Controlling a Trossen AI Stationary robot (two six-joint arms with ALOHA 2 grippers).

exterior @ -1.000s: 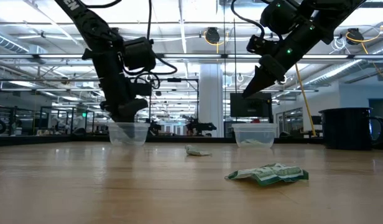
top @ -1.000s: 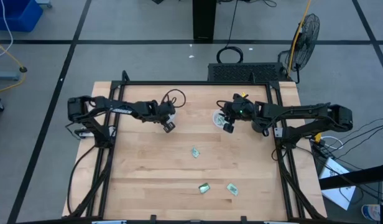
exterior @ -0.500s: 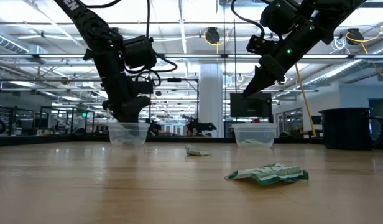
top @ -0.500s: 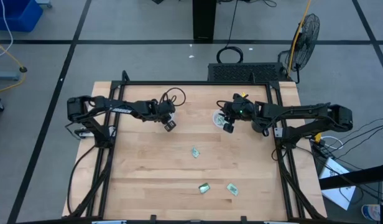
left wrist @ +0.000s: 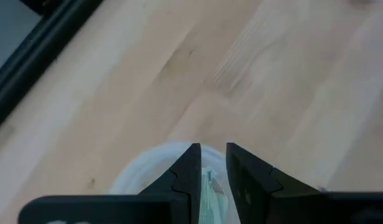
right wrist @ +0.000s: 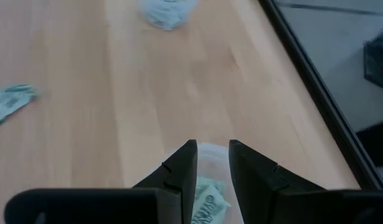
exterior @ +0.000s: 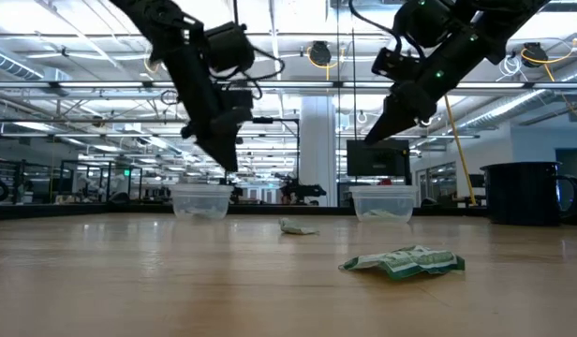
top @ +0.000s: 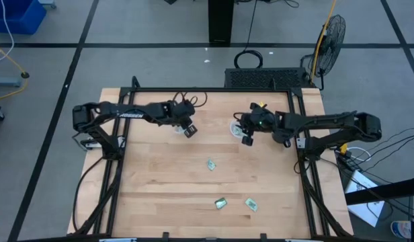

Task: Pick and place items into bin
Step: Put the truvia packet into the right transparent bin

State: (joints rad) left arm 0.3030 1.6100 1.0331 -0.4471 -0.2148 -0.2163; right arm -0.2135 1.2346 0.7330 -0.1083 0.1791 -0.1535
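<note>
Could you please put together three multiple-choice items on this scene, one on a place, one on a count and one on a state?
1. Where is the left gripper?
A. beside the clear left bin, at its edge
B. at the near table edge
C. off the table

2. How many packets lie loose on the table in the high view?
A. one
B. three
C. six

3. How do the right gripper's jaws stand?
A. clamped on a packet
B. a little apart, holding nothing
C. spread wide

Answers:
1 A, the high view shows it at the bin's edge.
2 B, one middle packet and two near packets.
3 B, the right wrist view shows a narrow empty gap, with the right bin below.
</note>
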